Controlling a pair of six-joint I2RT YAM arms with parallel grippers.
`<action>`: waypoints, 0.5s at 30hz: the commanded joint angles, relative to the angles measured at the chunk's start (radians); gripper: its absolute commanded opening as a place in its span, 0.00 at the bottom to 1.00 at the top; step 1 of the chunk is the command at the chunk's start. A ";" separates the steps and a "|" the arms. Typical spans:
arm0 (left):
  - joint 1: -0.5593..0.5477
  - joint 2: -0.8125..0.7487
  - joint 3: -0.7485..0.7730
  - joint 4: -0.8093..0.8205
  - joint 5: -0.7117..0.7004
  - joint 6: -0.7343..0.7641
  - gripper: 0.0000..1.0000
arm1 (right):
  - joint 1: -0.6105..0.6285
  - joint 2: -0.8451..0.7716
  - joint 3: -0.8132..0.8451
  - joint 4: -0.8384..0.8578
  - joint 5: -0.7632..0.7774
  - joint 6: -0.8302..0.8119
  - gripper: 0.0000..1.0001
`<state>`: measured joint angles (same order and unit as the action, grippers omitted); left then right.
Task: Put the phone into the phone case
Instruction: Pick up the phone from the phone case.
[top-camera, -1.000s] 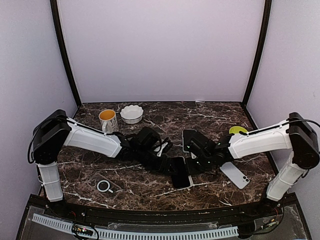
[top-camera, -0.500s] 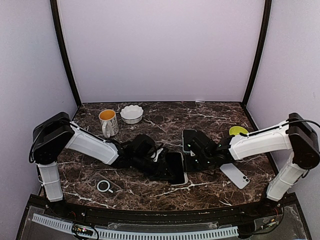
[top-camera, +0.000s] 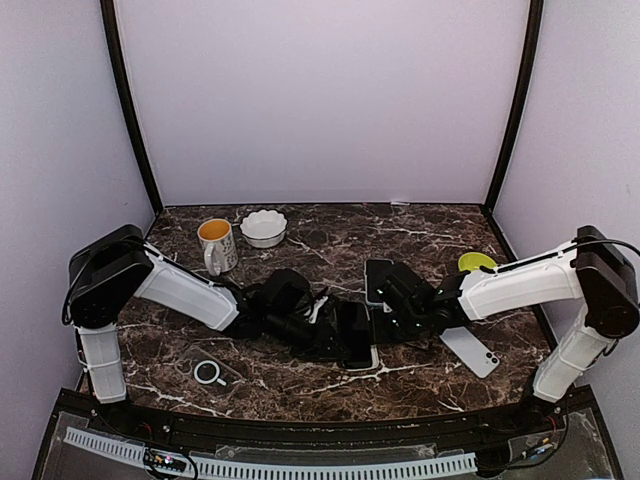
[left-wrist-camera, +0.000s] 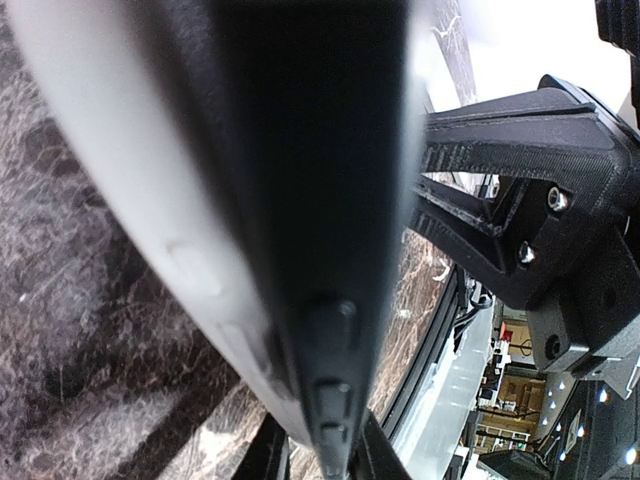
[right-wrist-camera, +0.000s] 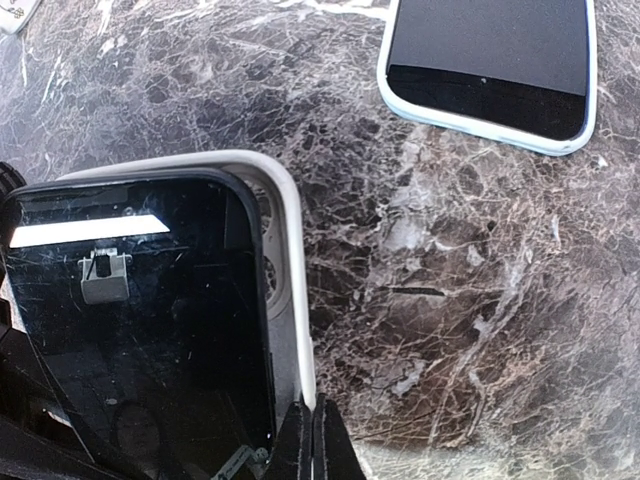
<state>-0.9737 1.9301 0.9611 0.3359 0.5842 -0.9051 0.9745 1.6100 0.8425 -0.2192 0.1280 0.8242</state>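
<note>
The black phone (top-camera: 350, 330) lies partly inside the white phone case (top-camera: 366, 357) at the table's middle. My left gripper (top-camera: 322, 328) is shut on the phone's left edge. In the left wrist view the phone's button edge (left-wrist-camera: 330, 300) runs between my fingertips (left-wrist-camera: 318, 455), with the case's wall (left-wrist-camera: 130, 200) beside it. My right gripper (top-camera: 380, 325) is shut on the case's right rim. In the right wrist view the phone's screen (right-wrist-camera: 130, 330) sits askew in the case (right-wrist-camera: 290, 290), leaving a gap at its corner, and my gripper (right-wrist-camera: 318, 440) pinches the rim.
A yellow-lined mug (top-camera: 216, 243) and a white bowl (top-camera: 264, 228) stand at the back left. A clear case with a ring (top-camera: 208, 373) lies front left. Another cased phone (top-camera: 378, 278) (right-wrist-camera: 490, 60), a white phone (top-camera: 469, 350) and a green object (top-camera: 476, 262) lie to the right.
The left gripper has moved a little toward the front and down and closed on the phone. The right gripper has shifted slightly left, still holding the case rim.
</note>
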 joint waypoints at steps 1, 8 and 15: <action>-0.012 -0.018 0.020 -0.023 0.034 0.038 0.00 | -0.011 -0.027 0.016 0.019 0.034 -0.011 0.00; -0.011 -0.066 0.016 -0.130 -0.014 0.119 0.00 | -0.066 -0.041 -0.016 -0.049 0.054 -0.064 0.00; 0.000 -0.027 0.009 -0.122 -0.007 0.121 0.00 | -0.066 -0.017 0.000 -0.011 -0.028 -0.084 0.00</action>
<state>-0.9737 1.9163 0.9771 0.2852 0.5488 -0.8181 0.9363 1.5970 0.8425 -0.2348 0.0834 0.7639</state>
